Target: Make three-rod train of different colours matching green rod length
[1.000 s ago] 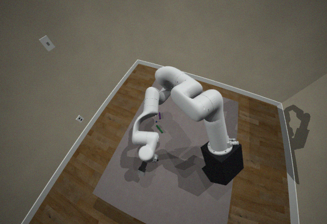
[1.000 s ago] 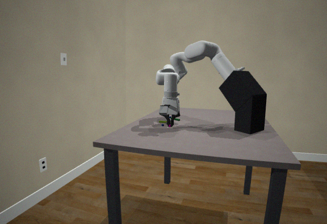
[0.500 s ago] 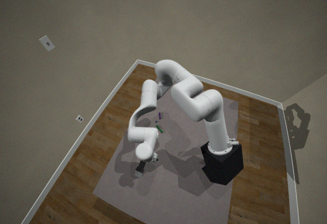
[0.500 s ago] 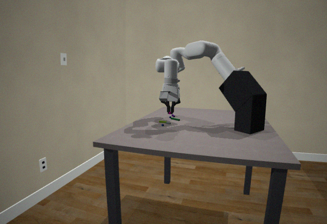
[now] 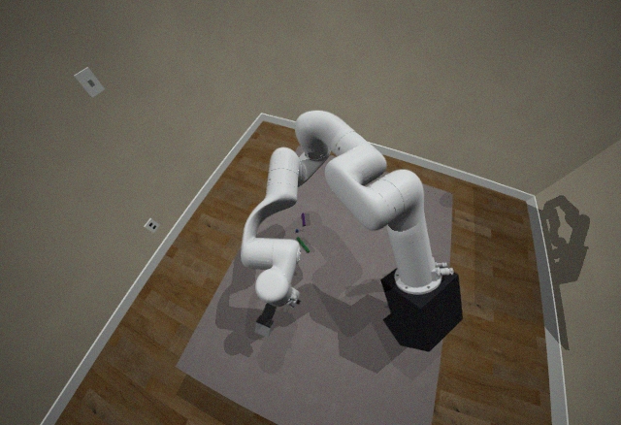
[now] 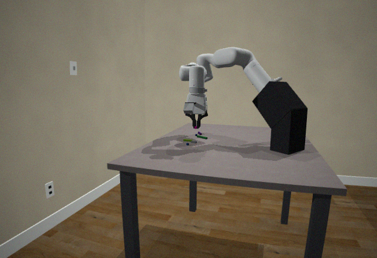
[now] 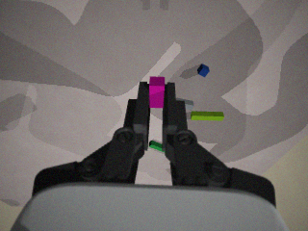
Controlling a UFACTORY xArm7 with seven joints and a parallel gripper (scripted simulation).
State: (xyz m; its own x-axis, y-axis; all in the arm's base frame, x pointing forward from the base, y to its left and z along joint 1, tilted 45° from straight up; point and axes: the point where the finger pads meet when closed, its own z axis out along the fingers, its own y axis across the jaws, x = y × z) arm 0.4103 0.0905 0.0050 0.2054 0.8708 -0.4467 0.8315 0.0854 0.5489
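One magenta rod (image 7: pixel 157 92) pinched between the claw's (image 7: pixel 157 98) fingertips.

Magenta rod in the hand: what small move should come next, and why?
Probably carry the magenta rod toward the lime rod and the grey rod beside it. The hand grips it above the table, so it seems ready to be moved.

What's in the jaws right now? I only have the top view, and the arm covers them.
Observer: A magenta rod, pinched between the jaws; the wrist view shows it.
Operator: Is it resting on the table?
Observer: No. In the exterior view it hangs above the table.
Operator: Is anything down there hidden from me?
Observer: A lime rod lies flat, with a grey rod by its end.
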